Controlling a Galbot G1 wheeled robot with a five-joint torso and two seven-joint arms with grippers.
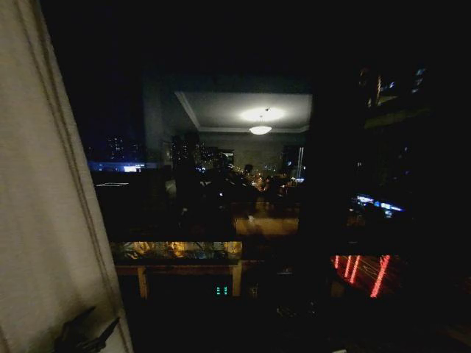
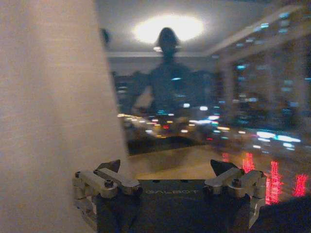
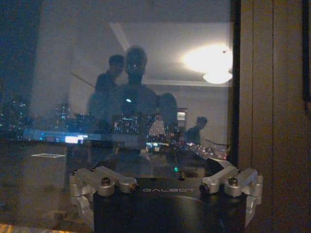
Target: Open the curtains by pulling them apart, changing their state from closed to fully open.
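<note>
**Curtain gathered at the left, dark window bare**

In the head view we see the cream curtain (image 1: 44,206) bunched at the far left of the scene, its pleats running floor-ward, while the window glass (image 1: 243,184) to its right stands uncovered and mirrors a lit ceiling lamp (image 1: 260,129) and city lights. The left claw (image 1: 85,337) shows as a dark shape low against the fabric; from its wrist camera we see the left claw (image 2: 165,170) spread, nothing between its fingers (image 2: 109,167), with the curtain (image 2: 53,116) just beside it. The right claw (image 3: 167,170) faces the glass (image 3: 131,97) near a brown window frame (image 3: 272,116), likewise spread and holding nothing. On both claw bodies we read "GALBOT".
</note>
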